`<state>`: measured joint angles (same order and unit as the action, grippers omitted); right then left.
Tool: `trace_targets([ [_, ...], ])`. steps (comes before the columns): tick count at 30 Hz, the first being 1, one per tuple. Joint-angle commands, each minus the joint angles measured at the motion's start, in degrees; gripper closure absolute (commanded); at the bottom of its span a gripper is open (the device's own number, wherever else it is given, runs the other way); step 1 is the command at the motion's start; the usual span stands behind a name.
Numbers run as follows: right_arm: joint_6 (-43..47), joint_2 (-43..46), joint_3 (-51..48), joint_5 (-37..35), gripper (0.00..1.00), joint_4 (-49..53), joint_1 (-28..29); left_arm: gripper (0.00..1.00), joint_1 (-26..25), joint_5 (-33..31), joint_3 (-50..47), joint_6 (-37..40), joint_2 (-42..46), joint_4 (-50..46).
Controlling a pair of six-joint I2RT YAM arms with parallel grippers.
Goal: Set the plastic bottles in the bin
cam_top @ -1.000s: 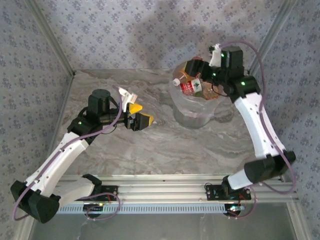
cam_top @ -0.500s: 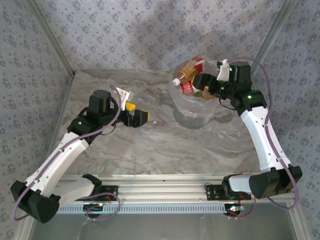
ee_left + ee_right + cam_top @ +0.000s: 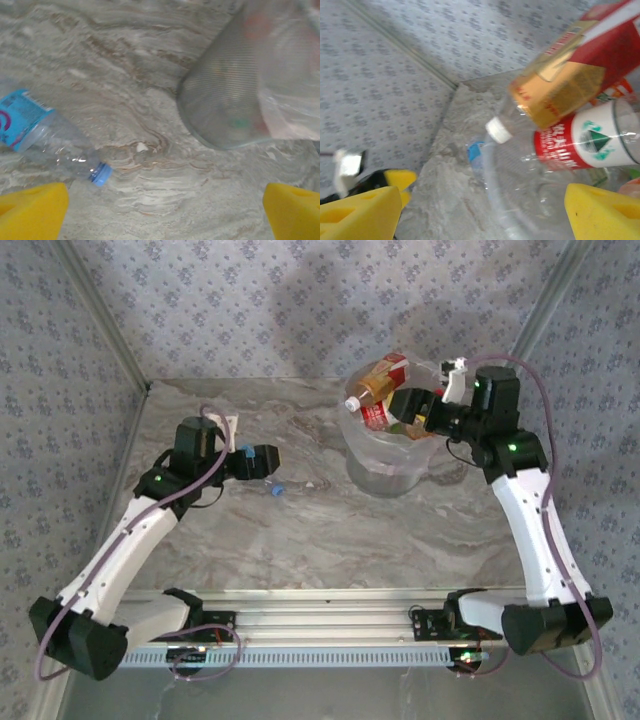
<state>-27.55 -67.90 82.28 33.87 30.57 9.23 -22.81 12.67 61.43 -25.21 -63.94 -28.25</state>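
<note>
Several plastic bottles stick out of the bin (image 3: 388, 472): one with an orange-and-red label and a white cap (image 3: 376, 386) (image 3: 560, 92), and under it one with a red-and-white label (image 3: 377, 417) (image 3: 585, 142). A clear bottle with a blue label and blue cap (image 3: 47, 140) (image 3: 277, 489) lies on the marble table, left of the bin (image 3: 235, 95). My left gripper (image 3: 268, 462) (image 3: 162, 215) hovers well above and beside it, open and empty. At the bin's right rim my right gripper (image 3: 408, 408) (image 3: 482, 210) stands open, with nothing between its pads.
Patterned walls close in the table (image 3: 330, 530) at the back and both sides. In the right wrist view the blue-capped bottle (image 3: 476, 151) shows past the bin's clear rim (image 3: 492, 195), and the left gripper's yellow finger (image 3: 400, 178) is at the lower left.
The left gripper has swung back left and turned downward over the blue-labelled bottle. The right arm has drawn back to the right, off the bin's middle, and its jaws have widened a little.
</note>
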Motion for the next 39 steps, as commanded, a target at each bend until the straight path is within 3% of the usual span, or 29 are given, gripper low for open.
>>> trace_targets([
  [1,2.27,4.45,-1.26,8.58,0.11,-1.84,-0.02,0.0,2.28,-1.26,-1.2,-5.97,-3.05,-1.2],
  [5,3.86,8.05,-2.93,15.52,0.08,-0.03,0.16,0.0,4.66,-1.83,-1.26,-9.99,-7.77,-0.42],
  [11,4.18,13.05,-7.02,19.77,0.01,0.26,0.69,0.0,7.71,-2.4,-0.68,-12.9,-15.56,2.41],
  [21,4.84,15.85,-9.5,19.59,0.0,2.68,0.95,0.0,10.22,-4.29,3.95,-14.88,-29.29,3.4],
  [39,4.52,15.8,-9.67,19.61,0.0,3.6,1.49,0.02,11.03,-4.87,8.66,-16.1,-41.11,8.95],
])
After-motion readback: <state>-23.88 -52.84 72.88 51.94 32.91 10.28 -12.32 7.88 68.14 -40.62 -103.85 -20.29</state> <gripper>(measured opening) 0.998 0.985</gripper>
